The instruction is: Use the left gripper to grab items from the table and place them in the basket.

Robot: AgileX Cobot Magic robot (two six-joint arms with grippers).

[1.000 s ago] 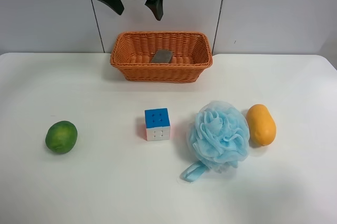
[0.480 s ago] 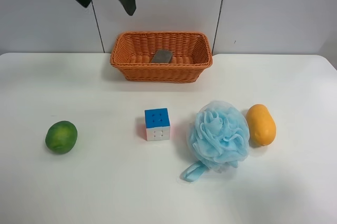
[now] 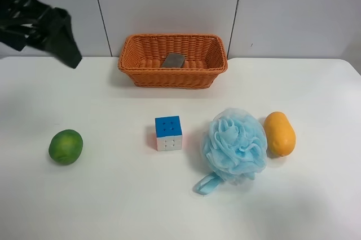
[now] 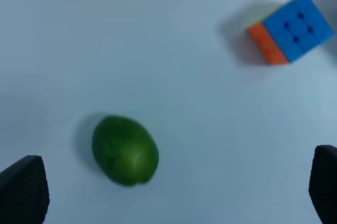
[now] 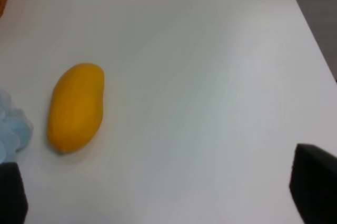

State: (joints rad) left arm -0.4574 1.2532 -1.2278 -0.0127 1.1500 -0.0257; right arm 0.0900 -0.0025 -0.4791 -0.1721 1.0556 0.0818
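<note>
White, smooth bench (image 3: 113, 195) carries a woven wicker basket (image 3: 172, 76) holding a grey block (image 3: 174, 60), a rounded green fruit (image 3: 65, 147), a square puzzle cube (image 3: 168, 133), a ruffled mesh pouf (image 3: 234, 146) and an oval mango (image 3: 280, 133) whose long axis runs toward the basket side. Left end effector (image 4: 168, 195) hangs above the fruit, fingers wide apart and empty; right end effector (image 5: 163, 192) is likewise spread, near the mango.

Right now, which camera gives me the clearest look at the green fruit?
The left wrist view: the green fruit sits large and unobstructed between the open claw's tips. The exterior high view shows it small, alone on the table. The right wrist view misses it.
</note>
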